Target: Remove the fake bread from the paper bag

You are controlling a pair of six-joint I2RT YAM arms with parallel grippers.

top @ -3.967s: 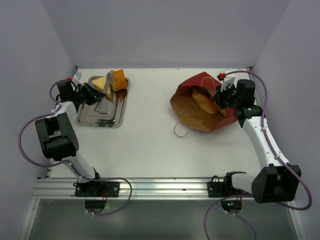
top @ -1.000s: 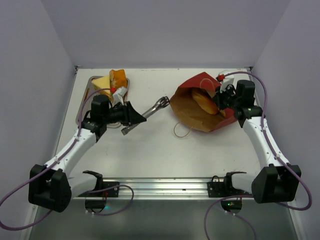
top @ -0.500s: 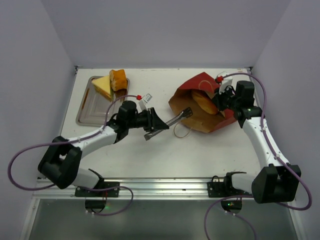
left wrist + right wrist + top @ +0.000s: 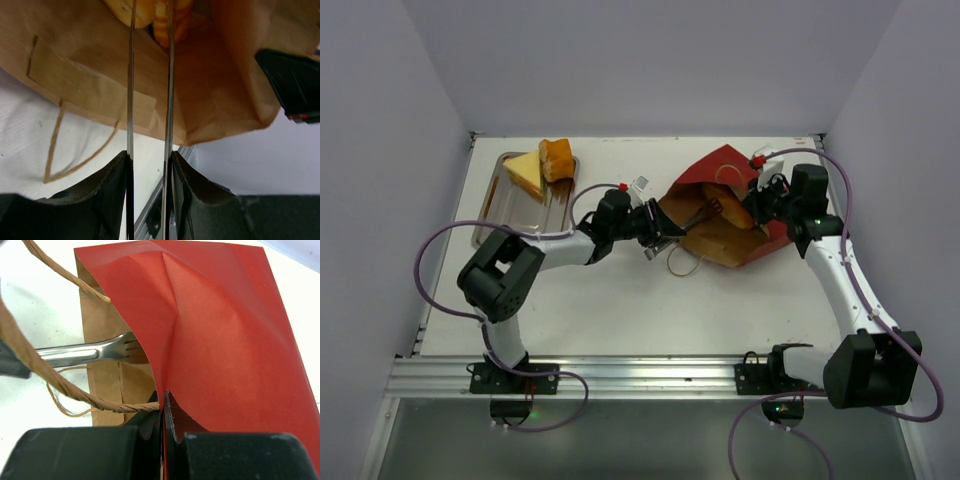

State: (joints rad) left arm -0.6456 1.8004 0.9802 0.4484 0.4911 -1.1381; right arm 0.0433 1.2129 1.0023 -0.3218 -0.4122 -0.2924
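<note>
White table (image 4: pixel 620 300) under everything. Red paper bag (image 4: pixel 718 168) lies on its side on the right half. Its long axis runs roughly left-right, with the brown-lined mouth gaping left toward my left arm and the closed end toward the right wall. Steel tray (image 4: pixel 510 205) sits far left, well apart from the bag, holding a yellow wedge (image 4: pixel 525 172) and a brown chunk (image 4: pixel 557 158). Fake bread (image 4: pixel 732 212) is inside the bag, past the mouth, only partly visible. From my left wrist it shows right at the tong tips; contact unclear. Metal tongs (image 4: pixel 698 222) point right and slightly far, blades reaching into the mouth with a narrow gap between them. My left pincer (image 4: pixel 660 232) is clamped on the tongs' handle end, just outside the mouth. My right pincer (image 4: pixel 761 203) is closed tight, pinching the edge of the bag's red wall. Tan string handle (image 4: pixel 682 262) loops on the table by the near lip.
</note>
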